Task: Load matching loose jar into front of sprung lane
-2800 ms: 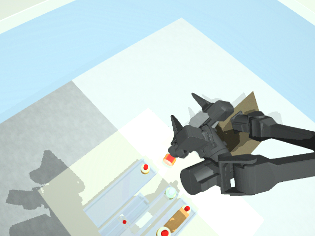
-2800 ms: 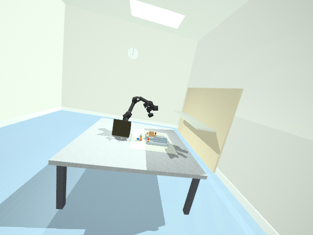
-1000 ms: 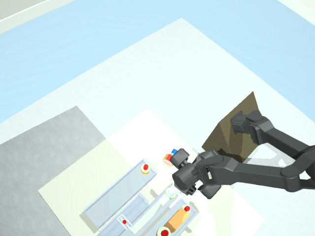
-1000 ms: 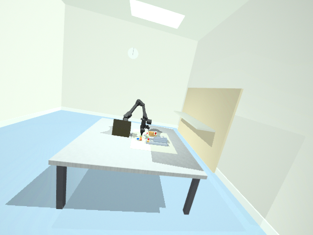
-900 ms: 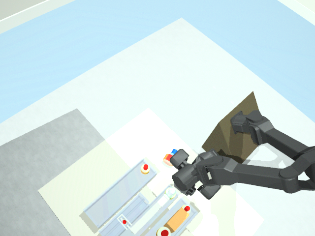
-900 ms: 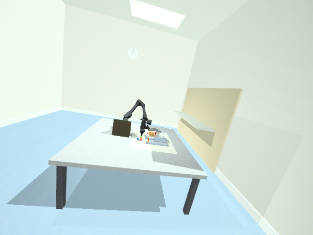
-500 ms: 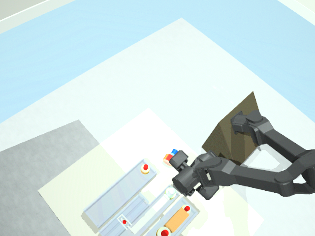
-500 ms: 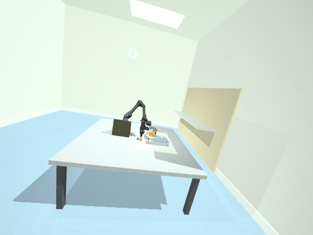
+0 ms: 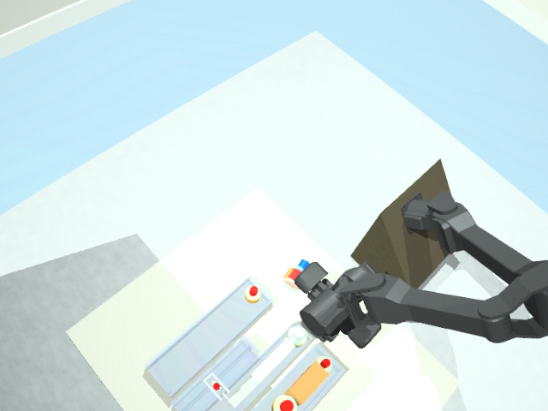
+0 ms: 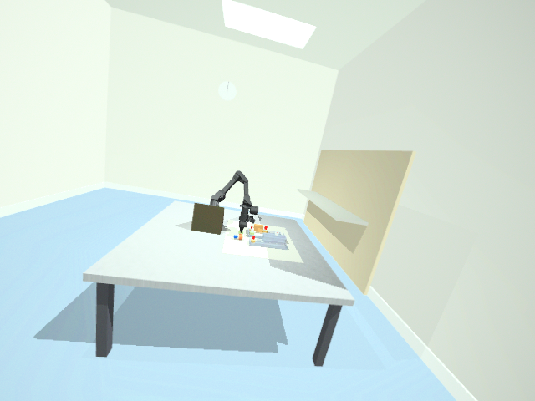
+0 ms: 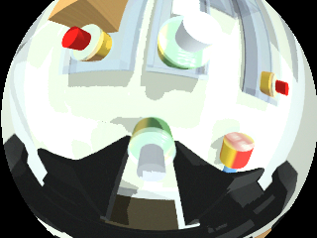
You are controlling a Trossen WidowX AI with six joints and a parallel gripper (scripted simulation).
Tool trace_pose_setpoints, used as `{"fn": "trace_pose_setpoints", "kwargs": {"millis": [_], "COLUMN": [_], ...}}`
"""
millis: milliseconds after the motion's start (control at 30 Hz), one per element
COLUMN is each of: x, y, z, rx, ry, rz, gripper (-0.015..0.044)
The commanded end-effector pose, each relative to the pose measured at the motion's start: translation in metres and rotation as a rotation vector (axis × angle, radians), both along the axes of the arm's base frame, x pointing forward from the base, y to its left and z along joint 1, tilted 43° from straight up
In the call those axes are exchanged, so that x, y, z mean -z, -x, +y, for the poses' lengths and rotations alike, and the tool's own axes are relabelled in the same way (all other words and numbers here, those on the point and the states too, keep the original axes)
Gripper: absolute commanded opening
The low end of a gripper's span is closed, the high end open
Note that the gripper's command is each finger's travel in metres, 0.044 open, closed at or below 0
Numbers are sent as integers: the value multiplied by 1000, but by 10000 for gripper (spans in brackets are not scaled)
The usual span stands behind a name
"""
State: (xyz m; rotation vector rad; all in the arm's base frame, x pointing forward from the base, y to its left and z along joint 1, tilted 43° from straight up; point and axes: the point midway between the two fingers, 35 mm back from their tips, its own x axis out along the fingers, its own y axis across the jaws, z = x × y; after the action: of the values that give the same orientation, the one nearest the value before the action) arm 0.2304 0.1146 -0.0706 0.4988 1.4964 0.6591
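Note:
My gripper (image 11: 152,142) (image 10: 241,231) points down in front of the lanes and is shut on the loose green jar (image 11: 155,130). This jar has a pale green body and a grey-white cap, and sits between the fingertips. In the top view the arm hides it. A matching green jar (image 9: 296,335) (image 11: 169,56) with a white cap stands at the front end of the middle lane (image 11: 173,73), near its low front edge. A white pusher part (image 9: 271,360) lies behind that jar. Whether the held jar touches the table cannot be told.
A red and yellow jar (image 9: 291,276) (image 11: 238,150) with a blue cap lies beside the gripper. A red-capped jar (image 9: 253,295) (image 11: 267,83) stands in one neighbouring lane. The other holds an orange box (image 9: 308,383) (image 11: 99,12) and red-capped jars (image 9: 324,363). A brown panel (image 10: 207,218) stands by the arm base.

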Motion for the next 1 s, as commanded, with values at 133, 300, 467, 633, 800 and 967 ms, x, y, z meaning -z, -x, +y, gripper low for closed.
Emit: {"fn": "trace_pose_setpoints", "kwargs": {"millis": [133,300,467,633,800,967], "x": [-17,-37,-60,-80,-77,-61], "y": [-4,-5,-3,2,-3,-19], "z": [-16,-34,-52,-66,-65,-58], "rx": [4,4,4,3,2,-3], "ry": [5,8,7,2,3,3], "rz": [1,1,1,2,0,-6], "gripper": [0,0,0,0,0,0]}}
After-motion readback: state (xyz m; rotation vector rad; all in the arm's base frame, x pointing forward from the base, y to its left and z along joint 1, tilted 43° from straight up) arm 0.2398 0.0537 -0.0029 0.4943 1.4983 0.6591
